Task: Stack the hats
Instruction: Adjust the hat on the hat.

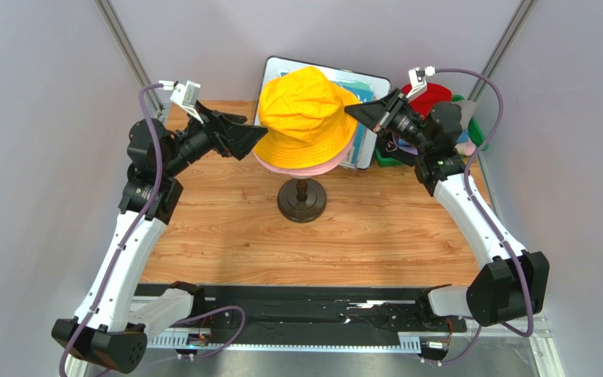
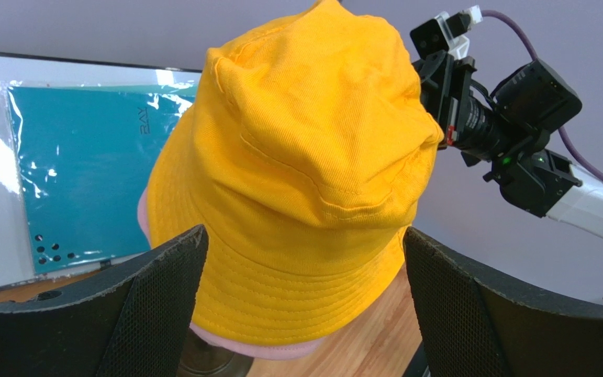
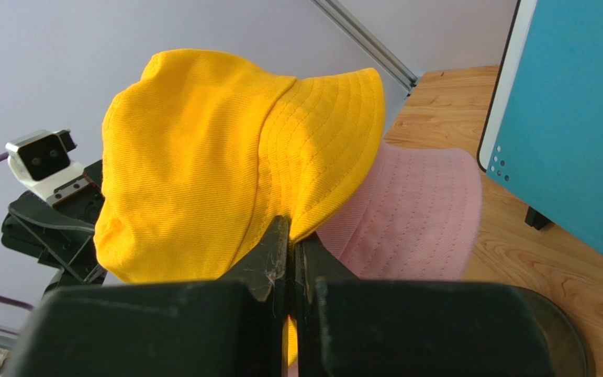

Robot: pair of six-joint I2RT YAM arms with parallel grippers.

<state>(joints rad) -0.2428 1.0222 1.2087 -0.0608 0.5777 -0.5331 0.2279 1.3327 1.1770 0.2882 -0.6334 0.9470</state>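
Note:
The orange-yellow hat [image 1: 306, 118] sits over the pink hat [image 1: 301, 166] on the mannequin stand, only the pink brim showing beneath. My right gripper [image 1: 353, 112] is shut on the yellow hat's brim at its right side; in the right wrist view [image 3: 291, 236] the yellow brim [image 3: 336, 141] is pinched between the closed jaws, with the pink hat [image 3: 415, 220] just behind. My left gripper [image 1: 256, 140] is open at the hat's left brim; in the left wrist view [image 2: 305, 271] its fingers [image 2: 163, 290] stand wide apart with the yellow hat [image 2: 305, 165] between and beyond them. A red hat [image 1: 429, 98] lies behind the right arm.
The stand's dark round base [image 1: 302, 200] rests mid-table on the wood [image 1: 226, 236]. The teal sheet in its white frame [image 1: 364, 145] leans at the back. A green bin [image 1: 474, 129] with more hats is at the back right. Grey walls close both sides.

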